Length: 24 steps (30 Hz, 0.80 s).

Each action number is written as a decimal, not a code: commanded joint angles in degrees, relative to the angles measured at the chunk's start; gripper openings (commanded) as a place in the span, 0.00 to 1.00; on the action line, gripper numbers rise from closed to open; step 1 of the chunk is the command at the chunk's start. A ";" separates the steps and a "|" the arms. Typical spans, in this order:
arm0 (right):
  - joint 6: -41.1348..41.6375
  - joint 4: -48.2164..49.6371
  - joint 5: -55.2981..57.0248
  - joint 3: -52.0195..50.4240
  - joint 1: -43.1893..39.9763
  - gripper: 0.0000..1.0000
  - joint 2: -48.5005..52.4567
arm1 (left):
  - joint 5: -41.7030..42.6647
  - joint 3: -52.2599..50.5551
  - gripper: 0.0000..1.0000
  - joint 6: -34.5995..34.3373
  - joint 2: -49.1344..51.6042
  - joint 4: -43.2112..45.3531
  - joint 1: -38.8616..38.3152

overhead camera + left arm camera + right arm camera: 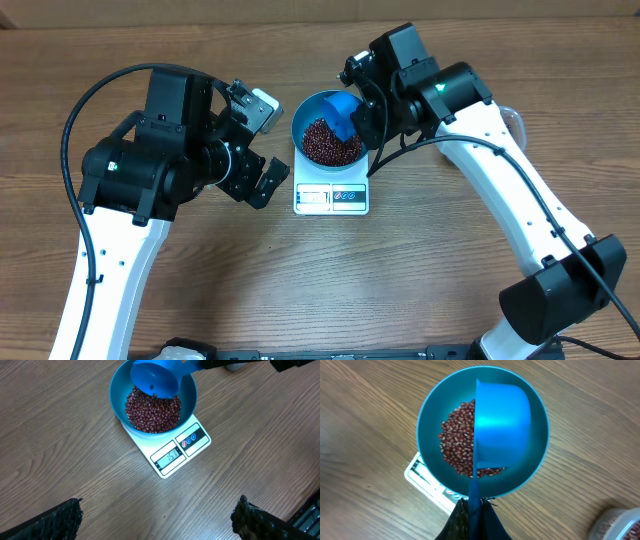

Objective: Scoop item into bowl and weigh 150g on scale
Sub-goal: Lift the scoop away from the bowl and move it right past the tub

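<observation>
The blue bowl stands on the white scale at mid-table. A heap of dark red-brown beans, the item, fills its bottom. My right gripper is shut on the handle of a small blue scoop. The scoop hangs tipped on its side over the bowl's right half. In the left wrist view the scoop's cup looks nearly empty. The scale's display is lit, its digits too small to read. My left gripper is open over bare wood left of the scale, holding nothing.
A clear tub holding more beans shows at the lower right edge of the right wrist view, right of the bowl. The right arm crosses the table's right side. The left arm stands over the left side.
</observation>
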 commanded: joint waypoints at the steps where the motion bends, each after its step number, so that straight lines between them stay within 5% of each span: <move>1: 0.31 0.33 -6.40 1.84 -2.69 0.04 -2.08 | 0.87 0.81 1.00 0.87 -0.24 0.20 -0.11; 13: 0.24 0.31 -31.67 1.84 -18.08 0.04 -2.08 | 0.87 0.81 1.00 0.87 -0.24 0.20 -0.11; 24: 0.07 -0.59 -32.28 1.84 -24.13 0.04 -2.08 | 0.87 0.81 0.99 0.87 -0.24 0.20 -0.11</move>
